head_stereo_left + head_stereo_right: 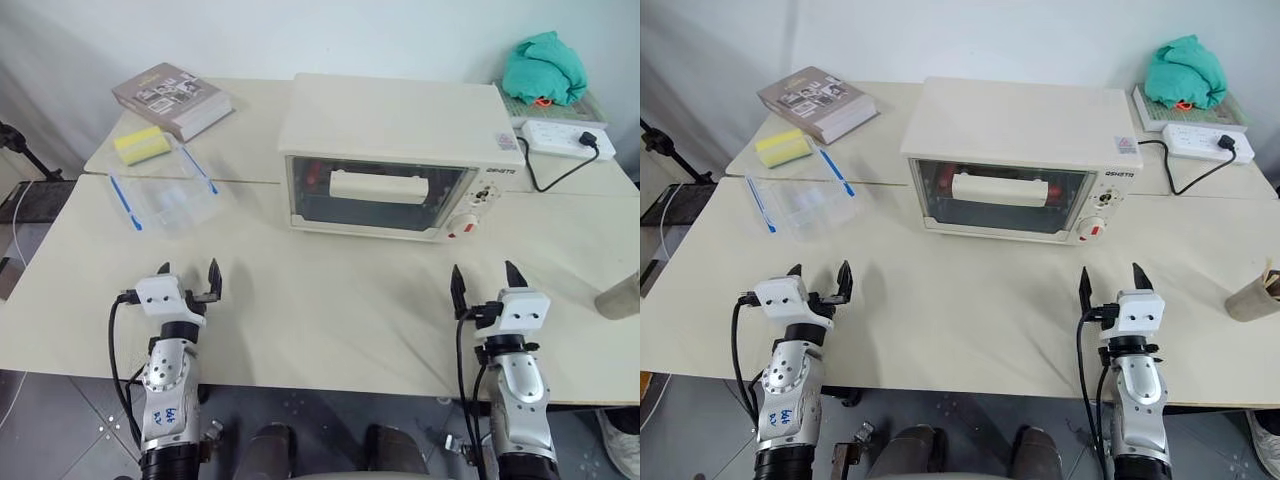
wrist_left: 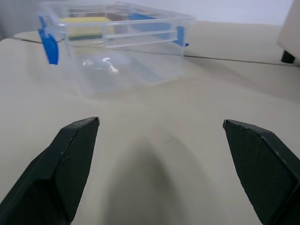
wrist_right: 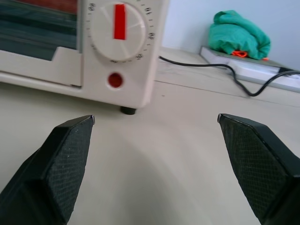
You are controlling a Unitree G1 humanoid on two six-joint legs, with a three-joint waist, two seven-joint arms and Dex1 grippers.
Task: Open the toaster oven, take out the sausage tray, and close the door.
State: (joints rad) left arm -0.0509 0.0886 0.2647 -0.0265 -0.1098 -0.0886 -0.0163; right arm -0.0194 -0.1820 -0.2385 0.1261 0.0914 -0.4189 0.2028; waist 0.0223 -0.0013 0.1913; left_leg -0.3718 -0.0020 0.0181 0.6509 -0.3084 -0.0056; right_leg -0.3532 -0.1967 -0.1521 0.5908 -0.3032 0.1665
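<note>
Both end effectors, left (image 1: 189,272) and right (image 1: 487,279), wide open above table (image 1: 330,300), toaster oven (image 1: 398,155) door (image 1: 378,195) shut.

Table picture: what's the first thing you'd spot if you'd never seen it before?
The big cream-white toaster oven in the middle of the table, its dark glass door shut, with something red behind the glass. Next, the two grippers at the near edge, left gripper and right gripper, both with black fingers spread open and empty. Then the bright green cloth at the far right corner.
</note>
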